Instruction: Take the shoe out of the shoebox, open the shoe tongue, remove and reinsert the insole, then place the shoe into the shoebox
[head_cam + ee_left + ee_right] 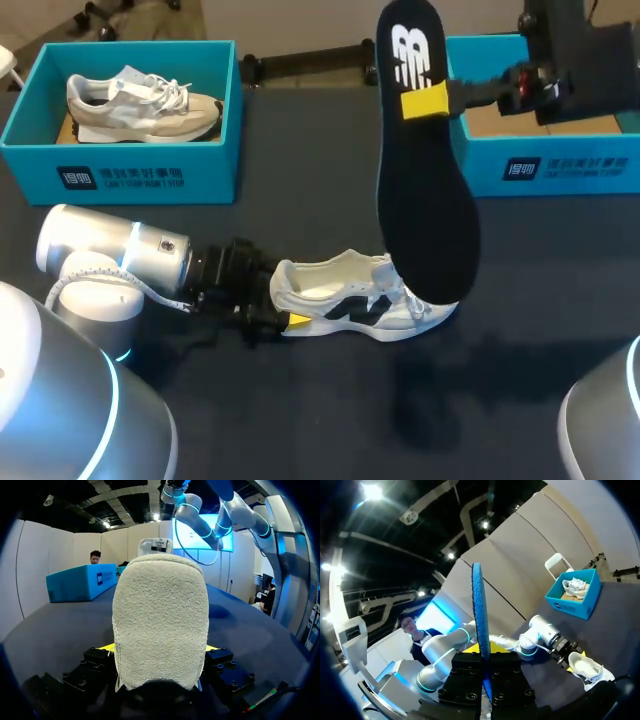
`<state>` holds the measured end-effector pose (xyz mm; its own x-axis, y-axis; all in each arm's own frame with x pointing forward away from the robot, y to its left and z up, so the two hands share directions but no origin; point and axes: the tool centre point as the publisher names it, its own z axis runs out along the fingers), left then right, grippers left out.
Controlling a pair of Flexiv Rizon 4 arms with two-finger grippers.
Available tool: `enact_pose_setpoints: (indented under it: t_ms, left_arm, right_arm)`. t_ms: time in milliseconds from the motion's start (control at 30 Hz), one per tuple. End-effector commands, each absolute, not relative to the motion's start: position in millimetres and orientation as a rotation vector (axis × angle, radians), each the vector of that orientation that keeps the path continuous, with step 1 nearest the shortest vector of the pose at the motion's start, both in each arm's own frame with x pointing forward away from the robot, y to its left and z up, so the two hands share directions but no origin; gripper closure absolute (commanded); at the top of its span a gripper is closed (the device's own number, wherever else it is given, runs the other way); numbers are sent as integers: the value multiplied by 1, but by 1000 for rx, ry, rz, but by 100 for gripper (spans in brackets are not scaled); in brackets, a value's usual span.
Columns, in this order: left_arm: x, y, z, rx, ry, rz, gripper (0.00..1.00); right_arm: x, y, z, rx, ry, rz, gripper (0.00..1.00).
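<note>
Black insole out, pinched aloft by right end effector over shoe | left end effector clamps its heel on worktop | next: probably reinsert toe-first, needs lining up

I am holding my left gripper clamped on the shoe at its heel, with a blue shoebox sitting ahead.
</note>
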<state>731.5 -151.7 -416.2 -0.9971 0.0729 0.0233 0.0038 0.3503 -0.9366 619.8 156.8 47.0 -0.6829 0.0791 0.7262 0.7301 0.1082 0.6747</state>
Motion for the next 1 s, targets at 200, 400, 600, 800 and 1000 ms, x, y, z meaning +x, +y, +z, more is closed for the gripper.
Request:
enact_pose_setpoints:
  t_ms: [200, 400, 600, 800, 1000]
  left_arm:
    - [731, -153, -419, -71, -2533, 1755, 100]
    - [731, -153, -419, -71, -2533, 1755, 100]
    - [731, -153, -419, -71, -2533, 1755, 100]
    - [731, -153, -419, -71, -2533, 1755, 100]
    - [731, -148, -414, -94, -2551, 1711, 0]
  right_arm:
    - [614, 161, 47, -794, -1864, -1617, 100]
    - [613, 163, 47, -804, -1869, -1638, 100]
    - [613, 163, 47, -804, -1869, -1638, 100]
    - [613, 163, 47, -804, -1869, -1638, 100]
    - [613, 163, 47, -804, -1869, -1638, 100]
